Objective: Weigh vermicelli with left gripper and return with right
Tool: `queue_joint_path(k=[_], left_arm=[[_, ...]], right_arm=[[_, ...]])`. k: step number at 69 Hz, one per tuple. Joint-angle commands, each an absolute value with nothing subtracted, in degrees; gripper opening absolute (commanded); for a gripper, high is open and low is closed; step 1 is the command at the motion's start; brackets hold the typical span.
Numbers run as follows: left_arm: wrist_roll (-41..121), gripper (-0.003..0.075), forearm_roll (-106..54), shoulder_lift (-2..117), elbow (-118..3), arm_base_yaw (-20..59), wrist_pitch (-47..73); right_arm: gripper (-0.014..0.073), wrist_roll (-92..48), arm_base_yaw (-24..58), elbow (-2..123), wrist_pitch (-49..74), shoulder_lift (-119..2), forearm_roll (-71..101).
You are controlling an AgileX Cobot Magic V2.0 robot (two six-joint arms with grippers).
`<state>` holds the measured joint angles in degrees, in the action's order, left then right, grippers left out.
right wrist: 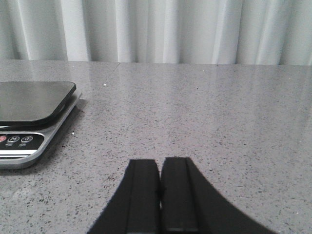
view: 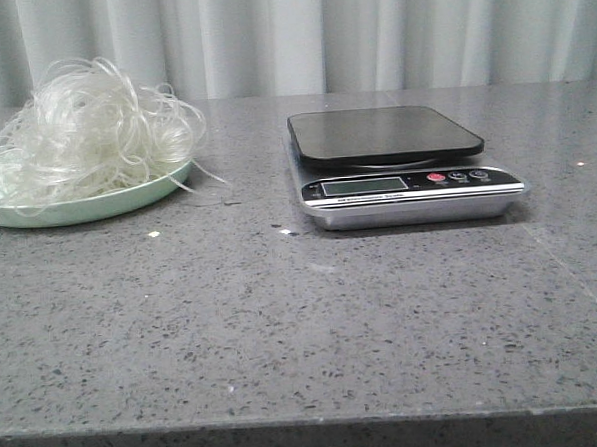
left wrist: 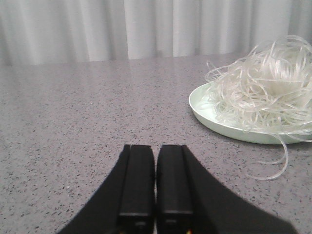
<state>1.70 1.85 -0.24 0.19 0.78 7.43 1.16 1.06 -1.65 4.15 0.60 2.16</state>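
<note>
Right now I see the vermicelli (view: 85, 130) heaped on a pale green plate (view: 97, 208) at the surface's (view: 304, 323) far left, well apart from the scale (view: 401, 168). Left gripper (left wrist: 156, 183) and right gripper (right wrist: 160, 195) both have fingers pressed together, holding nothing.

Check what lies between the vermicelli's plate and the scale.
Only bare grey countertop, crossed by one stray strand from the vermicelli; the front view shows plate and scale.

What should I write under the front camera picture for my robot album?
A fluffy pile of vermicelli waits on a pale green plate, left of an empty kitchen scale on the gray table.
</note>
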Motion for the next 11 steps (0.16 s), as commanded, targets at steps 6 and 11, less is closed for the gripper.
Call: queue_joint_path(k=[6, 11], left_arm=[[1.14, 0.0136, 1.38, -1.39, 0.63, 0.66, 3.08], [1.14, 0.0136, 1.38, -1.39, 0.63, 0.66, 3.08]], right_arm=[[0.0151, 1.16, 0.82, -1.11, 0.0, 1.53, 2.12], [0.0151, 1.16, 0.82, -1.11, 0.0, 1.53, 2.12]])
